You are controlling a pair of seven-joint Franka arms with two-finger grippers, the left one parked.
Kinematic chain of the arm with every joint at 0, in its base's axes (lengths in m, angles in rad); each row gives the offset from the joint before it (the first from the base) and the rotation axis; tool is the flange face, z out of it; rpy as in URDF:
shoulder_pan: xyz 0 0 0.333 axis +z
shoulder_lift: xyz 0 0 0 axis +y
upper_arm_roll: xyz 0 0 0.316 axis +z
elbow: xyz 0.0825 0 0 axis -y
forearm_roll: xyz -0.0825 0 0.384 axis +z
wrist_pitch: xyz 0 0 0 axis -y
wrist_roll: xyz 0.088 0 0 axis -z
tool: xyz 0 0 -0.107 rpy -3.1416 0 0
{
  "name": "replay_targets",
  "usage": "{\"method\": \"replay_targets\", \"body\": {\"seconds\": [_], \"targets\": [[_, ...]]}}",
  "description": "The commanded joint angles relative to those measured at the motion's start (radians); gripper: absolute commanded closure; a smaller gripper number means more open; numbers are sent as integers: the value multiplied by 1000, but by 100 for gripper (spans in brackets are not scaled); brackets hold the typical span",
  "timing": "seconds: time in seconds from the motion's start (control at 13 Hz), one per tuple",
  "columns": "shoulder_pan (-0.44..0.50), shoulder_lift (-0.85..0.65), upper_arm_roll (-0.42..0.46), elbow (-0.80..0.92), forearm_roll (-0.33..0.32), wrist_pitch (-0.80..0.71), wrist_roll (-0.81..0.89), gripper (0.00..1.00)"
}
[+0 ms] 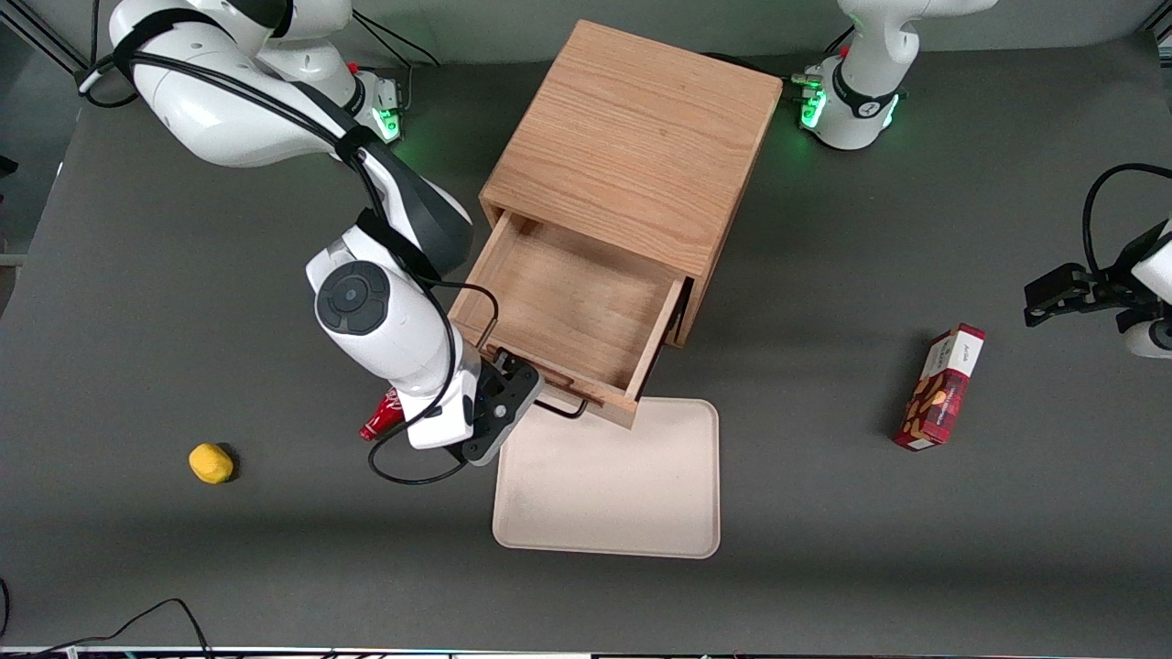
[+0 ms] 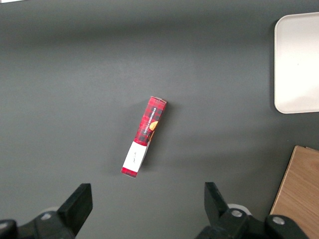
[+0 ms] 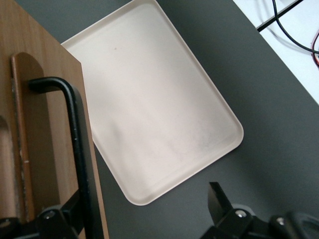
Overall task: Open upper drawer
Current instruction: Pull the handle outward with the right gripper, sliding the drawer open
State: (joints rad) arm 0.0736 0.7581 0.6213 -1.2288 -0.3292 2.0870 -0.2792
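Note:
The upper drawer [image 1: 568, 302] of the light oak cabinet [image 1: 632, 137] stands pulled well out, its wood-grain inside bare. Its thin black loop handle [image 1: 563, 407] sticks out from the drawer front, over the edge of the beige tray. My right gripper [image 1: 524, 380] is at the drawer front, beside the handle. In the right wrist view the gripper [image 3: 144, 211] is open wide. The handle [image 3: 79, 139] runs along the drawer front [image 3: 45, 99], close against one finger [image 3: 62, 216]; the other finger [image 3: 219, 199] is far from it. The lower drawer is hidden under the upper one.
A beige tray [image 1: 606, 476] lies on the table in front of the drawer, also seen in the right wrist view [image 3: 154, 99]. A red box [image 1: 941, 388] lies toward the parked arm's end. A yellow lump [image 1: 211, 463] and a red object [image 1: 380, 421] lie beside my arm.

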Motion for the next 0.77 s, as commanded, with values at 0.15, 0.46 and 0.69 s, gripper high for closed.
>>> {"method": "replay_targets", "body": {"seconds": [0.15,0.46,0.69], "targets": [[9,9,-9,26,87,12,84,0],[5,6,-8,25,235,-14,112,0],[2,-9,-3,28,248,-76,147,0]]}}
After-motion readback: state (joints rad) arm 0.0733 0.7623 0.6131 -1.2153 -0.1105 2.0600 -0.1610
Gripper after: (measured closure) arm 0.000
